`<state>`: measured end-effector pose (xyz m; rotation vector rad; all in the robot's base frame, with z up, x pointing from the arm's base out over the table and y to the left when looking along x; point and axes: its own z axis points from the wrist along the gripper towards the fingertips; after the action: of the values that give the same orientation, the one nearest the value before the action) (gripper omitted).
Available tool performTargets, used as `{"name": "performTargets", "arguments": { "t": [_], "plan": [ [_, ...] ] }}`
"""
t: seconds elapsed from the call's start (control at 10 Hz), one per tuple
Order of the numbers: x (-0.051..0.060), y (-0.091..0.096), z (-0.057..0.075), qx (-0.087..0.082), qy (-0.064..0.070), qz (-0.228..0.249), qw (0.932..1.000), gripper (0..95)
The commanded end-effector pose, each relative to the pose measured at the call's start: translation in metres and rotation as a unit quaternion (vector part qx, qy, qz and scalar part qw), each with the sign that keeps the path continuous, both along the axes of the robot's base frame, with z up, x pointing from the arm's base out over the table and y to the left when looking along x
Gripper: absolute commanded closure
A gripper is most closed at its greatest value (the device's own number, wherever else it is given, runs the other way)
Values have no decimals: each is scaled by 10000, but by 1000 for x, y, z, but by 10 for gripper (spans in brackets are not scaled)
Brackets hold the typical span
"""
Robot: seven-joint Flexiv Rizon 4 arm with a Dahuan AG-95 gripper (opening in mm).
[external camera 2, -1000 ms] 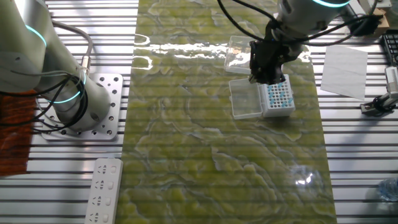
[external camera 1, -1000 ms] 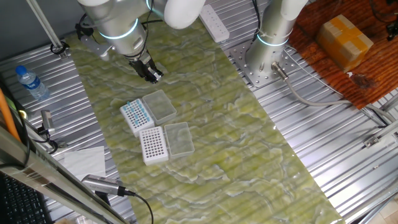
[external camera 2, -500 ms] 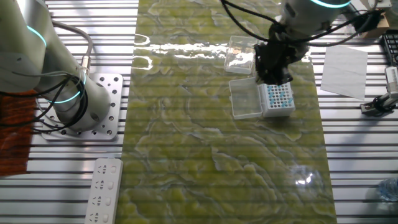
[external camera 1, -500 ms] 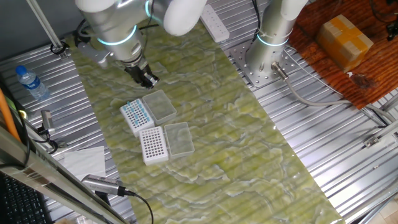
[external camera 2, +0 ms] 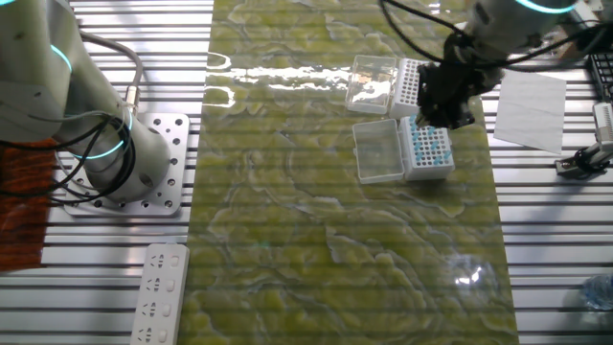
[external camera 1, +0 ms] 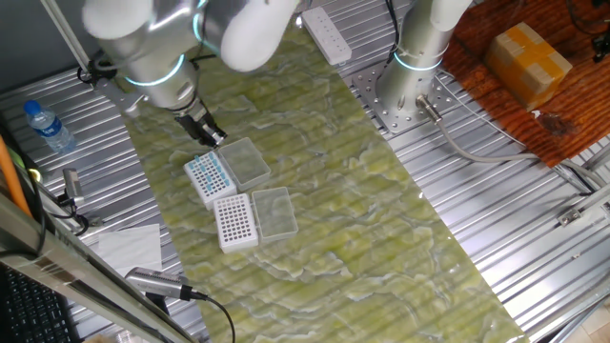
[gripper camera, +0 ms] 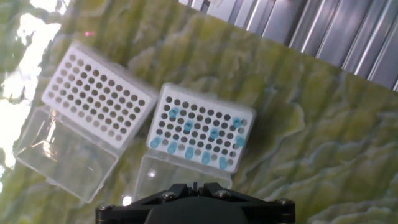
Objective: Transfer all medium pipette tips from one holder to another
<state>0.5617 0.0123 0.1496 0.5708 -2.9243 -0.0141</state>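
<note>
Now, in one fixed view, the gripper (external camera 1: 207, 132) has moved to the left since the earlier picture and hangs just beside the far edge of the holder with blue tips (external camera 1: 208, 175), which stands next to the empty holder (external camera 1: 234, 220) on the green marbled mat (external camera 1: 362, 219); each holder has its clear lid folded open to the side. From this side I cannot tell how the jaws stand. In the other fixed view the arm has shifted to the right compared with half a second ago, so the empty white grid (external camera 2: 407, 84), hidden before, now shows. The gripper (external camera 2: 442, 115) is dark and sits over the far edge of the blue-tip holder (external camera 2: 428, 150), and the jaws are too dark to judge. In the hand view the medium pipette tips (gripper camera: 186, 151) appear as small light-blue dots, scattered in the middle rows and lined along the near edge of the white perforated rack (gripper camera: 200, 127). They lie just above the black gripper body (gripper camera: 194, 202), slightly ahead of it. The fingertips are not seen. The second rack (gripper camera: 96, 97) has only dark round holes. The clear plastic lid (gripper camera: 62, 154) looks glossy.
</note>
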Motion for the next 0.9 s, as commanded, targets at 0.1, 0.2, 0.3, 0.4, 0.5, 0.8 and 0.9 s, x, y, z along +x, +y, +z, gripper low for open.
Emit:
{"name": "performTargets", "arguments": {
  "t": [0.1, 0.2, 0.3, 0.4, 0.5, 0.8, 0.9],
  "plan": [
    [45, 22, -11, -11, -19, -154, 9999, 950],
    [52, 31, -16, -18, -26, -212, 9998, 950],
    [55, 35, -18, -28, -26, -242, 9997, 950],
    [56, 38, -19, -42, -21, -232, 9997, 950],
    [56, 38, -19, -48, -21, -232, 9997, 950],
    [55, 38, -19, -58, -13, -197, 9998, 950],
    [55, 38, -19, -59, -13, -193, 9998, 950]
  ]
}}
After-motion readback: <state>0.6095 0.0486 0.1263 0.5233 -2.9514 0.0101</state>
